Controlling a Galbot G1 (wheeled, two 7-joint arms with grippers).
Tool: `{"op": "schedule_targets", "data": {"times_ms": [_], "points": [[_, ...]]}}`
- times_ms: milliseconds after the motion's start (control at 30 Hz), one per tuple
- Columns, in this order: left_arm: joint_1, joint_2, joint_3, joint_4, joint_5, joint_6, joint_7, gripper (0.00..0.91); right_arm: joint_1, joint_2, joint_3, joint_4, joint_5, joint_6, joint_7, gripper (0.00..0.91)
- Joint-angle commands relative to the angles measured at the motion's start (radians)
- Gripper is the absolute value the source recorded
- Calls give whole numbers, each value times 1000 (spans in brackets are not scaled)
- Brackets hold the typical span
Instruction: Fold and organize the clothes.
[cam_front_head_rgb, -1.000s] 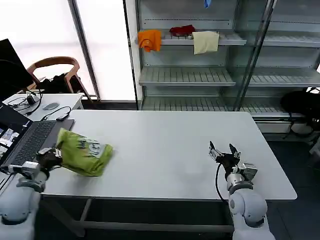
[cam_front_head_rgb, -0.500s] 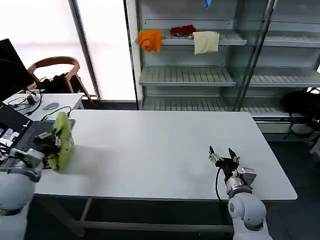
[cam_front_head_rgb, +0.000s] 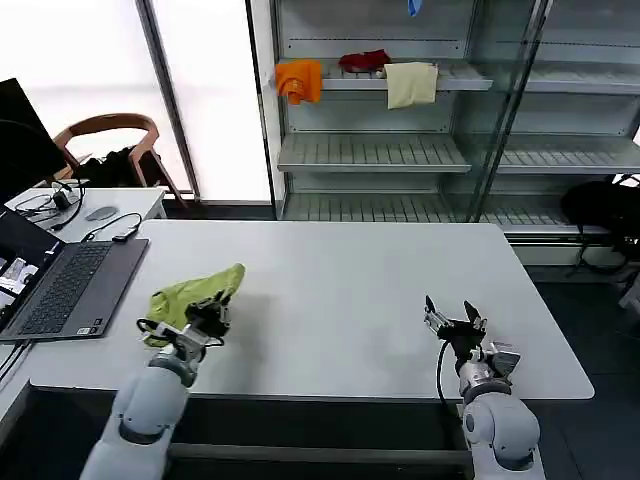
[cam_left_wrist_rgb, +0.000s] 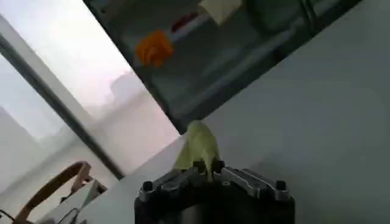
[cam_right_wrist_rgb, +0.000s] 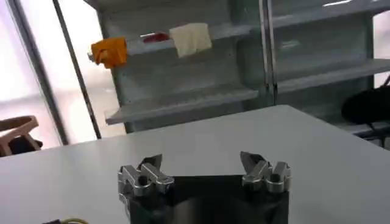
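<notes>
Over the left half of the white counter (cam_front_head_rgb: 340, 290), in the lower left of the head view, the lime-green T-shirt (cam_front_head_rgb: 190, 294) is held up in the air by the left claw, loosely bunched and crumpled rather than spread flat, with one end rising to a small peak toward the middle of the counter. The left claw (cam_front_head_rgb: 210, 318) is at the near edge of the shirt with its fingers clenched on a fold of the fabric; in the left wrist view the left claw (cam_left_wrist_rgb: 209, 170) shows a strip of the green T-shirt (cam_left_wrist_rgb: 198, 146) standing up between its closed fingertips. The left arm reaches in from the bottom left of the head view. Just to the left of the shirt, apart from it, an open grey laptop (cam_front_head_rgb: 75, 285) rests on the counter's left edge. In the lower right of the head view the right claw (cam_front_head_rgb: 453, 318) hovers over the near right part of the counter, well apart from the shirt, its fingers spread wide and holding nothing; the right wrist view shows the right claw (cam_right_wrist_rgb: 202, 165) with its two fingertips far apart above bare counter. Behind the counter, across the top of the head view, stands a metal shelf unit (cam_front_head_rgb: 370, 150) with an orange cloth (cam_front_head_rgb: 299, 79), a red cloth (cam_front_head_rgb: 364, 60) and a cream cloth (cam_front_head_rgb: 411, 83) draped on an upper shelf.
</notes>
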Motion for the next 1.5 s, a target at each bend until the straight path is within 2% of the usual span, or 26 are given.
{"op": "schedule_targets", "data": {"times_ms": [33, 267, 300, 333, 500, 600, 767, 967, 1033, 1133, 1300, 1400, 1500], "points": [[-31, -126, 248, 9, -161, 75, -100, 10, 4, 4, -15, 31, -12, -39, 1, 907], [-86, -177, 339, 84, -145, 47, -129, 10, 18, 15, -53, 59, -34, -93, 9, 907], [-88, -180, 347, 101, -138, 30, -126, 71, 18, 15, -58, 62, -39, -99, 6, 907], [-91, -182, 355, 109, -125, 13, -126, 907, 18, 13, -63, 64, -42, -107, 6, 907], [-104, -171, 356, 119, -146, -83, -125, 907, 19, 15, -97, 68, -40, -147, -4, 907], [-119, -152, 329, 85, -200, -112, -130, 907, 26, 23, -141, 53, -5, -158, -13, 907], [-121, -106, 243, -24, -378, -99, -141, 907, 56, 62, -241, -18, 29, -159, -2, 907], [-93, -47, 85, -132, -475, -72, -132, 907, 96, 90, -364, -87, 137, -161, 72, 907], [-77, -32, 25, -136, -471, -76, -124, 907, 115, 79, -415, -110, 228, -161, 125, 907], [-44, -21, -52, -119, -471, -81, -116, 907, 129, 80, -439, -137, 270, -161, 145, 907], [10, -31, -122, -83, -490, -97, -115, 907, 134, 88, -441, -163, 280, -161, 142, 907], [37, -51, -130, -67, -504, -102, -118, 907, 136, 85, -441, -175, 283, -161, 151, 625], [51, -61, -134, -63, -512, -109, -118, 907, 134, 85, -432, -183, 282, -161, 158, 514]]}}
